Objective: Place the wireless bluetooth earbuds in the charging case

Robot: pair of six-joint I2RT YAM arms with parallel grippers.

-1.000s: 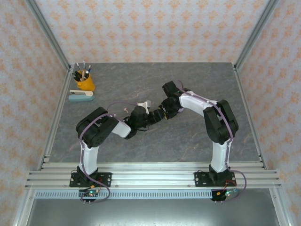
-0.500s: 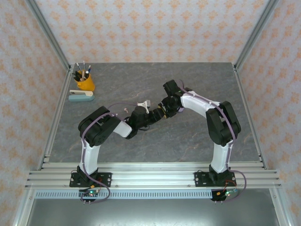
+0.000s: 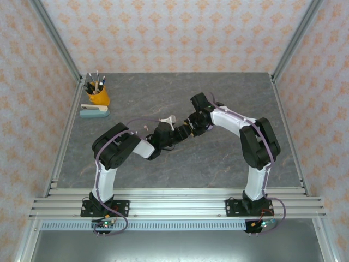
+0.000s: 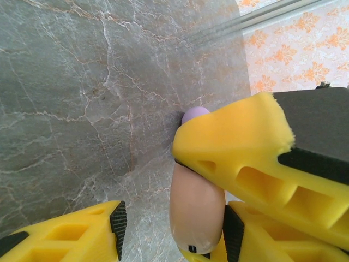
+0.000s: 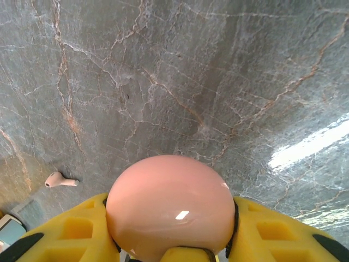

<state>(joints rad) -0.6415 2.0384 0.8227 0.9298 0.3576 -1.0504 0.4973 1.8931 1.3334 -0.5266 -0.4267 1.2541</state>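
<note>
My right gripper [image 5: 172,226] is shut on a round pale pink charging case [image 5: 170,204], with a yellow finger pressed to each side. In the left wrist view the same case [image 4: 196,210] is seen edge-on, under a right finger [image 4: 240,147]. My left gripper [image 4: 174,232] stands open around it: the right pad [image 4: 232,236] is against the case, and the left pad [image 4: 118,229] is a gap away. One pale pink earbud [image 5: 60,179] lies on the table left of the case. Both grippers [image 3: 182,131] meet at mid-table.
A purple rounded thing [image 4: 194,114] peeks out behind the right finger. A small pale object [image 3: 168,119] lies just beyond the left wrist. A yellow pen cup [image 3: 98,94] and a stapler [image 3: 94,111] stand at the far left. The grey marble table [image 3: 229,93] runs between metal rails.
My left jaws have narrowed around the pink case. The left wrist has crept slightly; the right gripper still holds the case.
</note>
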